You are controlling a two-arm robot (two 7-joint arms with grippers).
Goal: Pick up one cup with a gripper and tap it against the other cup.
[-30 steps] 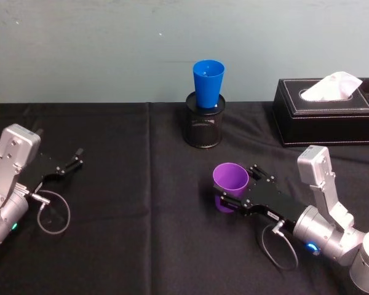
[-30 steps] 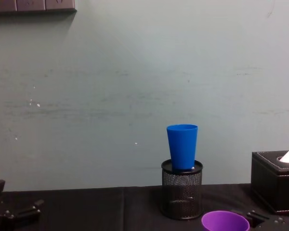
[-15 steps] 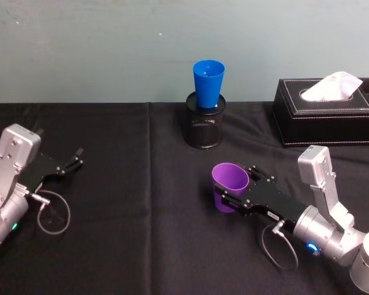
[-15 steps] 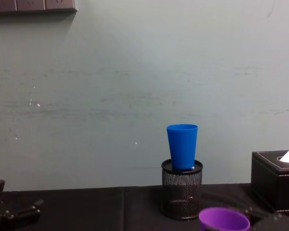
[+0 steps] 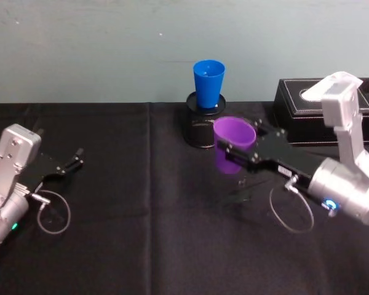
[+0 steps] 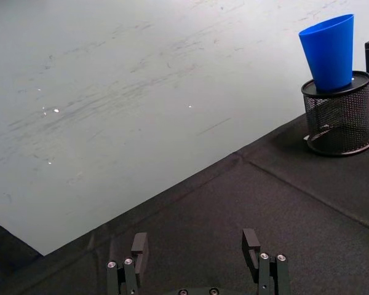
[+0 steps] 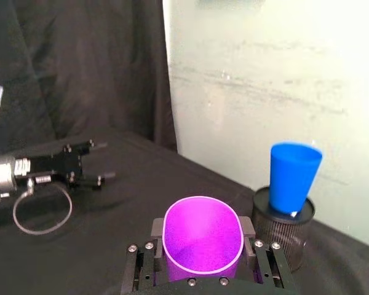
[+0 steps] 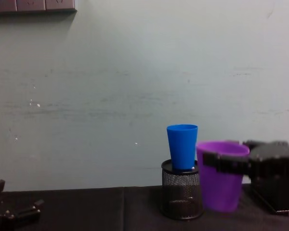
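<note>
Lifting the purple cup [image 5: 235, 133] off the worktop [image 5: 141, 233], the right gripper [image 5: 241, 142], jaws clamped on its sides, is bringing it near the blue cup [image 5: 208, 83], so the tap is probably coming next. The blue cup is standing on the mesh holder [image 5: 200, 134]; the purple one is looking empty. The left gripper [image 5: 72, 163] is idling at left, jaws apart.

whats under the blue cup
A black mesh pen holder; the blue cup stands upright on its closed top. The cup's base and the holder's inside are covered.
</note>
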